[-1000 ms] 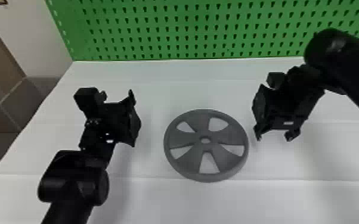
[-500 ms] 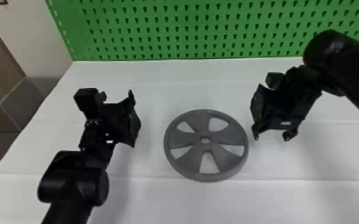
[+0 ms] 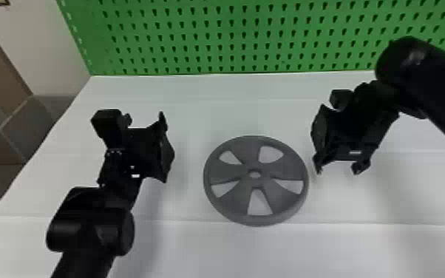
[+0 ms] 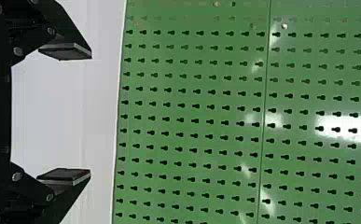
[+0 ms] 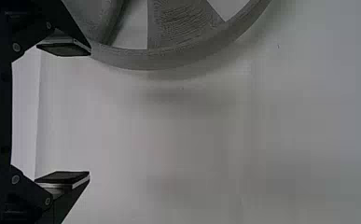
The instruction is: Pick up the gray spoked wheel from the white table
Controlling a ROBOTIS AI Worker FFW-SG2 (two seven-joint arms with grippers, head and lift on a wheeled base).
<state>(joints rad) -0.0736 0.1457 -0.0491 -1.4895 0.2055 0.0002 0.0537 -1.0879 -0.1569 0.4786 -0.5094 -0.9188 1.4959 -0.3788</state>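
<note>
The gray spoked wheel [image 3: 229, 172] lies flat on the white table [image 3: 255, 251], in the middle of the head view. Just right of its rim is my right gripper [image 3: 339, 169], its fingertips pointing down above the table. In the right wrist view that gripper [image 5: 89, 114] stands open, one finger close beside the wheel rim [image 5: 169, 58], with nothing between its fingers. My left gripper [image 3: 166, 147] is left of the wheel, well apart from it. The left wrist view has the left gripper [image 4: 91, 114] open and holding nothing.
A green pegboard [image 3: 233, 37] stands upright along the table's back edge. To the far left, past the table edge, are a gray box-like panel [image 3: 29, 122] and a pale wall [image 3: 37, 44].
My right gripper has stayed in place near the wheel's right rim. The left arm and the wheel have stayed where they were.
</note>
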